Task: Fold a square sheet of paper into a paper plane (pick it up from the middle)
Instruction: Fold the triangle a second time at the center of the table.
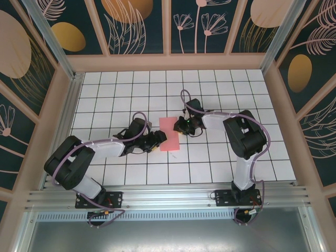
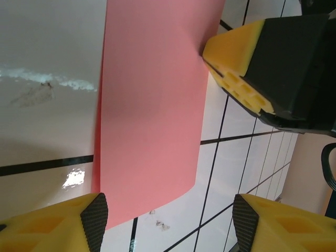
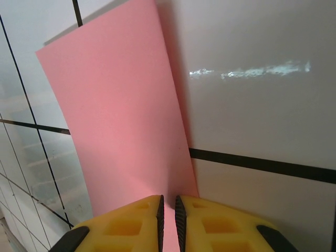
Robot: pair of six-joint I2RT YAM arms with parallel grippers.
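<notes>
The square sheet of paper (image 1: 169, 137) is salmon pink and lies on the white tiles as a narrow rectangle, seemingly folded in half. My right gripper (image 1: 180, 126) sits at its far right edge, and in the right wrist view the gripper (image 3: 168, 223) is slightly open at the paper (image 3: 121, 121), with pink between the pads. My left gripper (image 1: 160, 138) hovers at the sheet's near left side. It stands open (image 2: 169, 220), one fingertip (image 2: 94, 218) over the paper's corner (image 2: 152, 105), the other over bare tile. The right gripper's yellow finger (image 2: 236, 68) rests on the sheet's far edge. The paper plane is out of view.
The white tiled floor (image 1: 126, 89) with its black grid stretches around the paper. Wooden-framed patterned walls (image 1: 168, 26) enclose it on three sides. An aluminium rail (image 1: 168, 197) holding both arm bases runs along the near edge.
</notes>
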